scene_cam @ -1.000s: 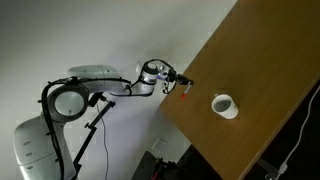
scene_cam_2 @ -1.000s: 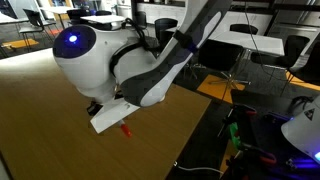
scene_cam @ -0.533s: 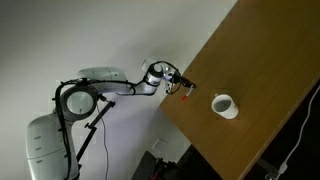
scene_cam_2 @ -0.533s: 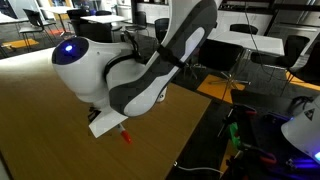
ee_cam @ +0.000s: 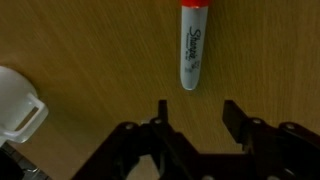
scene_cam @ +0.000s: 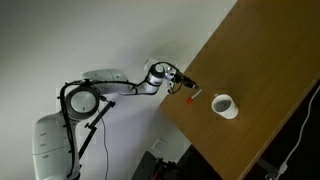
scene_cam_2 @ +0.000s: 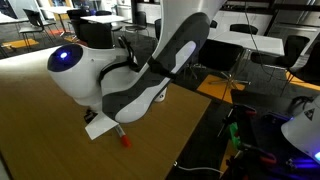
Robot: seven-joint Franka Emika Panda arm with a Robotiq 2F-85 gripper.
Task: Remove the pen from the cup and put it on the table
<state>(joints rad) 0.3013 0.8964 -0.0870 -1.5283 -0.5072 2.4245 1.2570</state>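
The pen [ee_cam: 191, 45], grey-white with a red end, lies flat on the brown wooden table [ee_cam: 90, 40], free of the fingers. Its red end also shows in an exterior view [scene_cam_2: 126, 140] and, as a small red spot by the table edge, in an exterior view [scene_cam: 189, 97]. My gripper [ee_cam: 196, 112] is open and empty, just above the table, with the pen a little beyond the fingertips. The white cup [scene_cam: 224, 106] stands on the table to one side; its edge shows in the wrist view [ee_cam: 18, 102].
The table's edge [scene_cam: 175, 110] runs close to the pen and gripper. The arm's large white body [scene_cam_2: 110, 75] hides much of the table in one exterior view. Office chairs and desks stand behind [scene_cam_2: 250, 45].
The arm has come down a little and opened its gripper, letting go of the pen, which now lies on the table near the edge. The cup has not moved.
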